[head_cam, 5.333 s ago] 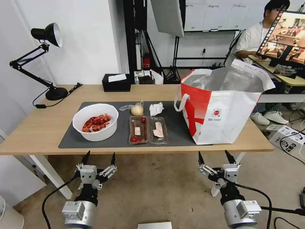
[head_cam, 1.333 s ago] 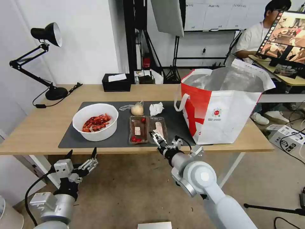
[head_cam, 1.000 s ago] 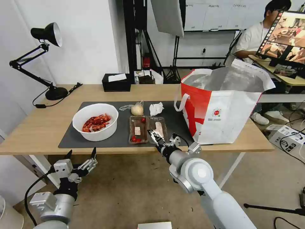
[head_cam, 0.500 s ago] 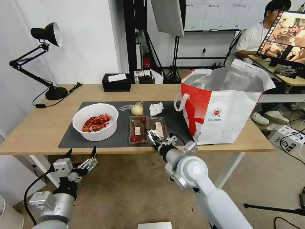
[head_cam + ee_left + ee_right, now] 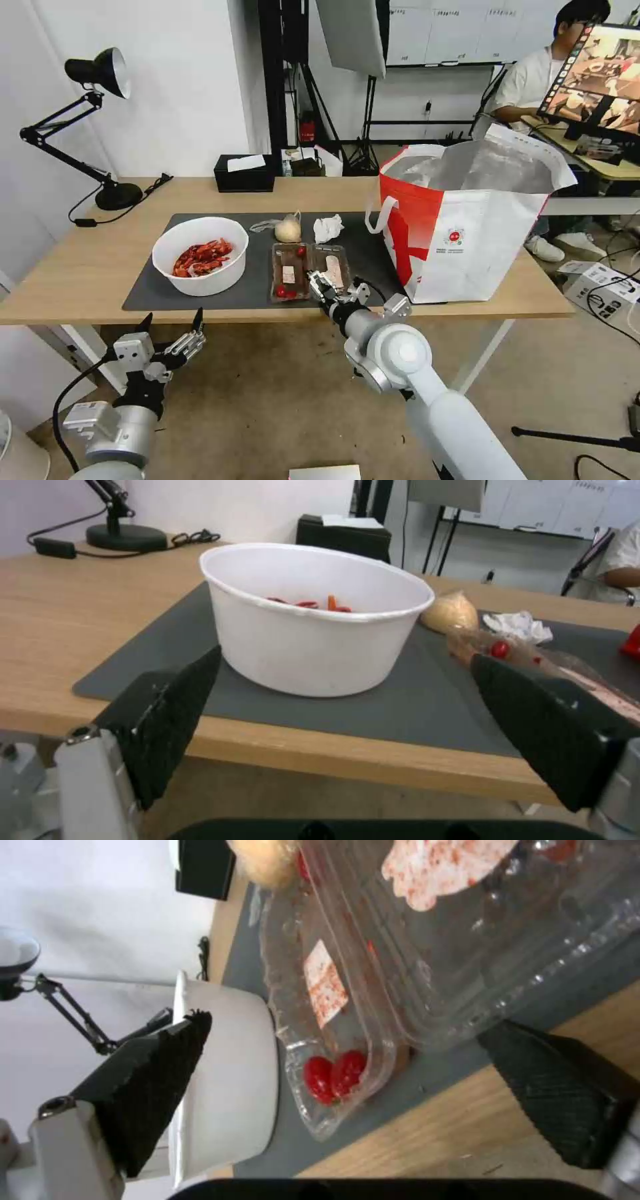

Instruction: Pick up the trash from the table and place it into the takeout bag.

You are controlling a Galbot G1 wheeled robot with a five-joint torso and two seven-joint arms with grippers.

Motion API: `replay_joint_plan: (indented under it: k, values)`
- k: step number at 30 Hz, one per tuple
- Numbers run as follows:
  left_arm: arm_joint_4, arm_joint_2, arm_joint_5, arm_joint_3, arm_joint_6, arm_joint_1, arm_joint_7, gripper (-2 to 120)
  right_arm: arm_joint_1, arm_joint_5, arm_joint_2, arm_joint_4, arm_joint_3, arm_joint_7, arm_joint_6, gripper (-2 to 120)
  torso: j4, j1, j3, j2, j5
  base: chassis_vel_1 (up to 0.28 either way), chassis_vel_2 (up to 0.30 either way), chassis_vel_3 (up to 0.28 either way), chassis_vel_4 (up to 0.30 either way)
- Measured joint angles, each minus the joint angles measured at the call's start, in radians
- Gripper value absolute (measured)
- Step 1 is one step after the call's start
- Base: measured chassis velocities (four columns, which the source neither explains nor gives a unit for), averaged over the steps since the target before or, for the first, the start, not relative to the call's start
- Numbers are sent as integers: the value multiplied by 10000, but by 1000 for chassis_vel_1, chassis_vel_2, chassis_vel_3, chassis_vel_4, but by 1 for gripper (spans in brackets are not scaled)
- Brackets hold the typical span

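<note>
Lying lengthwise front-to-back, clear trays (image 5: 310, 270), right gripper (image 5: 331, 291) spread, seemingly just above their near edge.

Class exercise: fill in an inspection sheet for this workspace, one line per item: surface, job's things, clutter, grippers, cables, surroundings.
Surface: table with dark mat.
Job's things: bowl, two trays, tissue and bun on mat; takeout bag open.
Clutter: tissue box, lamp.
Grippers: right gripper open at trays' near edge; left gripper open, in front of table edge.
Cables: lamp cord.
Surroundings: seated person, monitor.
</note>
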State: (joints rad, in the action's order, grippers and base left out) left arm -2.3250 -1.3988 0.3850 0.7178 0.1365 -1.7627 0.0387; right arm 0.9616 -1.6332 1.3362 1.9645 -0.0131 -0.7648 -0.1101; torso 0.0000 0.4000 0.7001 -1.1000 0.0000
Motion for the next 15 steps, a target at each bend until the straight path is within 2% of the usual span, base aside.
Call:
replay_joint_plan:
  k: [15]
  values:
    - [-31,47,17,26,-5,-68,0,100,-76,783,-86,380,-41,57,112,100,0,0,0,1,0,0,0,0,0]
